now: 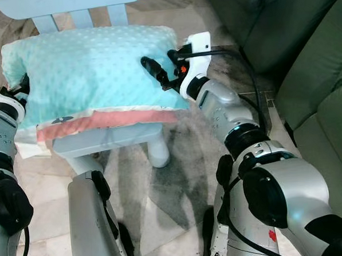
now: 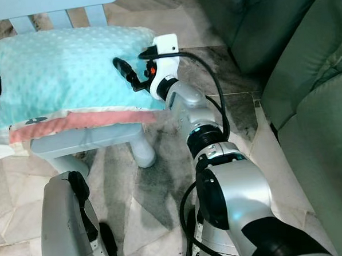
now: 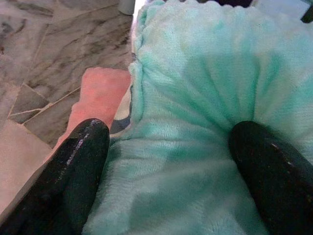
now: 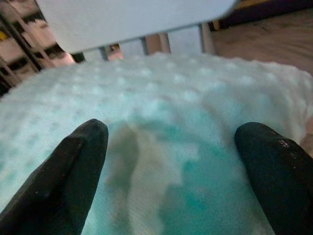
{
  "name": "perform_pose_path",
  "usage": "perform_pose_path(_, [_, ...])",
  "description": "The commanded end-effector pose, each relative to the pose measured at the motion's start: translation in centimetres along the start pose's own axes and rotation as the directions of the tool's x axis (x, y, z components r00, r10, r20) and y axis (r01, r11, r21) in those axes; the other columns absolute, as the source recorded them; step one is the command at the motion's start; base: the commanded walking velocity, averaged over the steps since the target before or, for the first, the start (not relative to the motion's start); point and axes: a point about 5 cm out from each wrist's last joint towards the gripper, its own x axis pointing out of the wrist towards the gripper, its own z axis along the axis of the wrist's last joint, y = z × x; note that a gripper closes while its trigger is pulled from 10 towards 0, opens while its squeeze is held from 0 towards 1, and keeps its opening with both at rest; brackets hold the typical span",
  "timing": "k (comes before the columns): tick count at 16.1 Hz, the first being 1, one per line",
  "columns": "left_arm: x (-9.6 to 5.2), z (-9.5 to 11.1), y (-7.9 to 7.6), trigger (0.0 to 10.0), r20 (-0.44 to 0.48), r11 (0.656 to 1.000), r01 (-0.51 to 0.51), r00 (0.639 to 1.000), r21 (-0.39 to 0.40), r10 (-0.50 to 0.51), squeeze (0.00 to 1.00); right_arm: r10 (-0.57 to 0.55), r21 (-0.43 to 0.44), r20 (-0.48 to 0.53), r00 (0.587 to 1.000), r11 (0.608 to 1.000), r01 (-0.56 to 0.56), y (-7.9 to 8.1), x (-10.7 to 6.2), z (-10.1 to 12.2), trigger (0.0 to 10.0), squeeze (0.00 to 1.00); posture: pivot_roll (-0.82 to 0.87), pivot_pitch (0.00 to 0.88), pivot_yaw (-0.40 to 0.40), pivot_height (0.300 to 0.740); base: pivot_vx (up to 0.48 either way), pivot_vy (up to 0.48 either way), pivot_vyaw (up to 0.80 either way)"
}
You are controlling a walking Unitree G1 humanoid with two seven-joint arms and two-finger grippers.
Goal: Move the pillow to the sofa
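Observation:
A mint-green dotted pillow with a pink band along its near edge lies on the seat of a pale blue chair. My right gripper rests at the pillow's right end, open, its fingers spread over the dotted top. At the left end, my left gripper is open too. In the left wrist view its fingers straddle the bunched plush edge of the pillow. The dark green sofa stands to the right.
The chair's backrest rises behind the pillow, and its round front leg stands on the marble floor. My own legs are just below. A narrow strip of floor separates chair and sofa.

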Motion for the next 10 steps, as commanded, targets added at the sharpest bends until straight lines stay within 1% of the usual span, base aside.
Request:
perform_pose_path(1, [-0.1, -0.8, -0.1, 10.0, -0.048, 0.998, 0.041, 0.998, 0.042, -0.039, 0.0, -0.029, -0.055, -0.015, 0.999, 0.998, 0.028, 0.1, 0.2, -0.1, 10.0, 0.0, 0.01, 0.335, -0.037, 0.401, 0.0, 0.0, 0.0])
perform_pose_path(2, [-0.2, -0.8, -0.1, 10.0, -0.061, 0.996, 0.069, 0.996, 0.064, -0.065, 0.0, -0.066, -0.074, -0.026, 0.997, 0.995, 0.064, -0.1, 0.1, -0.3, 10.0, 0.0, 0.01, 0.332, -0.038, 0.401, 0.0, 0.0, 0.0])
perform_pose_path(3, [-0.3, -0.9, -0.1, 10.0, -0.079, 0.989, 0.12, 0.99, 0.083, -0.113, 0.0, -0.109, -0.065, -0.045, 0.993, 0.992, 0.106, -0.4, 0.0, -0.6, 10.0, 0.0, 0.01, 0.33, -0.037, 0.401, 0.0, 0.0, 0.0])
perform_pose_path(4, [-0.4, -0.9, -0.1, 10.0, -0.089, 0.984, 0.146, 0.986, 0.102, -0.137, 0.0, -0.116, -0.06, -0.047, 0.992, 0.992, 0.113, -0.4, 0.0, -0.6, 10.0, 0.0, 0.01, 0.329, -0.037, 0.401, 0.0, 0.0, 0.0])
perform_pose_path(5, [-0.7, -0.6, 0.5, 10.0, -0.119, 0.972, 0.184, 0.979, 0.147, -0.168, 0.0, -0.141, -0.076, -0.047, 0.989, 0.988, 0.138, -0.6, 0.0, -0.6, 10.0, 0.0, 0.0, 0.325, -0.034, 0.401, 0.0, 0.0, 0.0])
perform_pose_path(6, [-0.9, -0.5, 1.1, 10.0, -0.133, 0.972, 0.175, 0.979, 0.157, -0.155, 0.0, -0.147, -0.07, -0.042, 0.988, 0.987, 0.144, -0.6, 0.0, -0.5, 10.0, 0.0, 0.01, 0.323, -0.032, 0.401, 0.0, 0.0, 0.0])
perform_pose_path(8, [-1.0, -0.5, 1.2, 10.0, -0.151, 0.969, 0.19, 0.974, 0.16, -0.166, 0.0, -0.181, -0.089, -0.036, 0.983, 0.98, 0.177, -0.9, -0.1, -0.4, 10.0, 0.0, 0.01, 0.324, -0.032, 0.401, 0.0, 0.0, 0.0])
perform_pose_path(9, [-1.2, -0.7, 1.1, 10.0, -0.172, 0.96, 0.239, 0.961, 0.143, -0.214, 0.0, -0.214, -0.028, -0.064, 0.975, 0.977, 0.213, -1.2, -0.2, -0.8, 10.0, 0.0, 0.01, 0.324, -0.033, 0.401, 0.0, 0.0, 0.0])
perform_pose_path(10, [-1.2, -0.8, 0.9, 10.0, -0.174, 0.957, 0.265, 0.955, 0.12, -0.242, 0.0, -0.185, 0.038, -0.099, 0.978, 0.981, 0.19, -0.7, -0.1, -1.4, 10.0, 0.0, 0.01, 0.327, -0.034, 0.401, 0.0, 0.0, 0.0])
